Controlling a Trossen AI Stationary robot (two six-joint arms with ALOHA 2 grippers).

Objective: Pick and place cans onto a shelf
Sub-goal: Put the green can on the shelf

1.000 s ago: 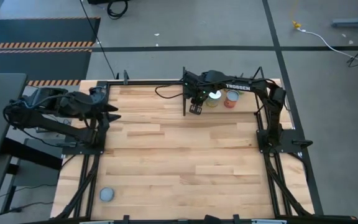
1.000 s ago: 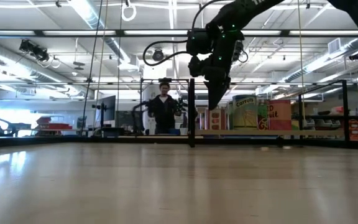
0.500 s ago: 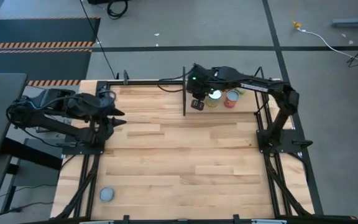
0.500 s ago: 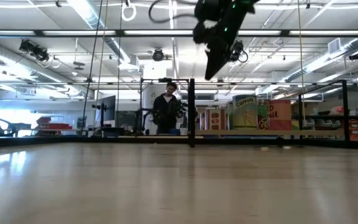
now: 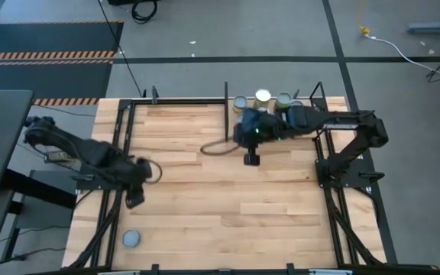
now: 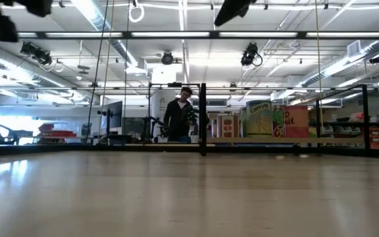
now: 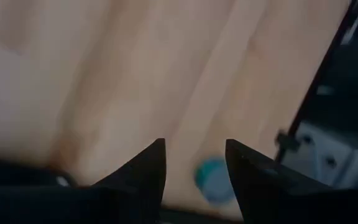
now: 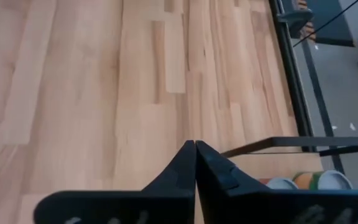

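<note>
One can with a pale-blue lid [image 5: 131,239] stands on its base on the tabletop near the front left corner. It also shows in the left wrist view [image 7: 213,180], beyond the gap between my fingers. My left gripper [image 5: 134,202] is open and empty, a little farther back than that can. Several cans [image 5: 263,97] stand on the shelf [image 6: 202,118] at the far edge. My right gripper [image 5: 250,159] is shut and empty. It is high above the table's middle, on the near side of the shelf.
The shelf's black uprights [image 5: 226,114] stand at the far edge. Black frame rails [image 5: 121,153] run along the table's left and right sides. A person [image 6: 179,118] stands in the room behind the table. Bare plank tabletop [image 5: 228,206] lies between the arms.
My left gripper has swung from the far left toward the near edge, closer to the lone can. My right gripper has risen and drawn back from the shelf toward the table's middle. The cans on the shelf have stayed in place.
</note>
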